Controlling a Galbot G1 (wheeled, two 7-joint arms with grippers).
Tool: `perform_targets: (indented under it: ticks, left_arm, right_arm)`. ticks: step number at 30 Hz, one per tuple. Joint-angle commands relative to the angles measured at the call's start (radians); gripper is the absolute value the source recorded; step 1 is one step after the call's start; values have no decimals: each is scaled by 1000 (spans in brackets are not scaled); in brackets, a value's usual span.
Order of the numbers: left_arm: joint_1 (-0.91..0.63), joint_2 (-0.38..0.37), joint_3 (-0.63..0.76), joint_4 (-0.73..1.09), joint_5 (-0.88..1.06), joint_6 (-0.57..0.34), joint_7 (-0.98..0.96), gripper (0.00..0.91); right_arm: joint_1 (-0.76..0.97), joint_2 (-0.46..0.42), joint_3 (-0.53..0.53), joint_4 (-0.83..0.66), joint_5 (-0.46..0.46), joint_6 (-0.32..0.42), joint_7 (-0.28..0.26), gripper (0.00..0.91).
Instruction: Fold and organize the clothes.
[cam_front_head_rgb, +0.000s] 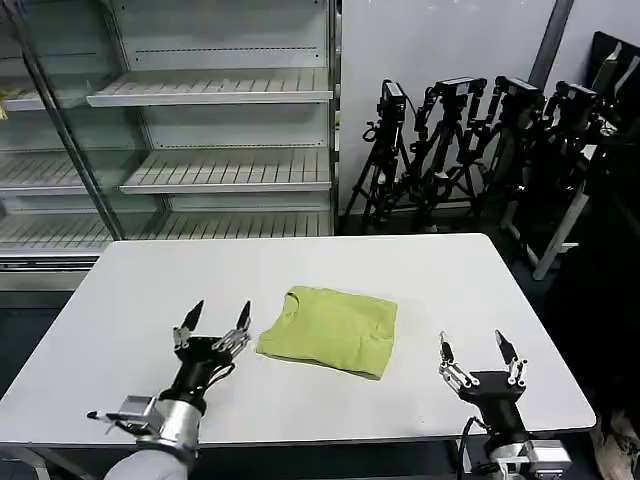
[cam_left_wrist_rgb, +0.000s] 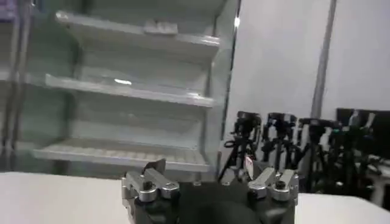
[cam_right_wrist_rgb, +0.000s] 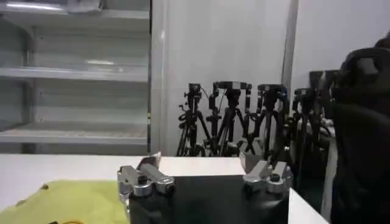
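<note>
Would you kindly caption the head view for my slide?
Folded lime T-shirt on white table, open left pincer and right pincer flanking it.

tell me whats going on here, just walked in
A two-armed robot stands at a white table with a yellow-green T-shirt lying folded into a compact rectangle near the middle. Nothing is holding the shirt right now. The left gripper sits just beside the shirt's left edge with its jaws open, and the right gripper is off to the shirt's right near the table's front edge, jaws also open. Judging by how it lies, the folding looks done or nearly done.
</note>
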Motion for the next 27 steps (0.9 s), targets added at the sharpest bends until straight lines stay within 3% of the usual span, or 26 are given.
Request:
perform_targets:
  ticks: [1,12,23,27]
  left_arm:
    - [138,-2,-103,-66,86,-25,17,907]
    - [134,-9,-77,-85,94,-20,22,907]
    - [135,1,-50,-107,92,-2,27,907]
    - [137,16,-62,-110,86,-1,27,907]
  right_arm:
    - [12,4,-25,-14,-39,31,5,907]
    - [-4,27,-11,9,-62,28,33,907]
    - [-51,71,22,49,-84,33,25,907]
    - [-61,84,23,53,-104,55,-9,907]
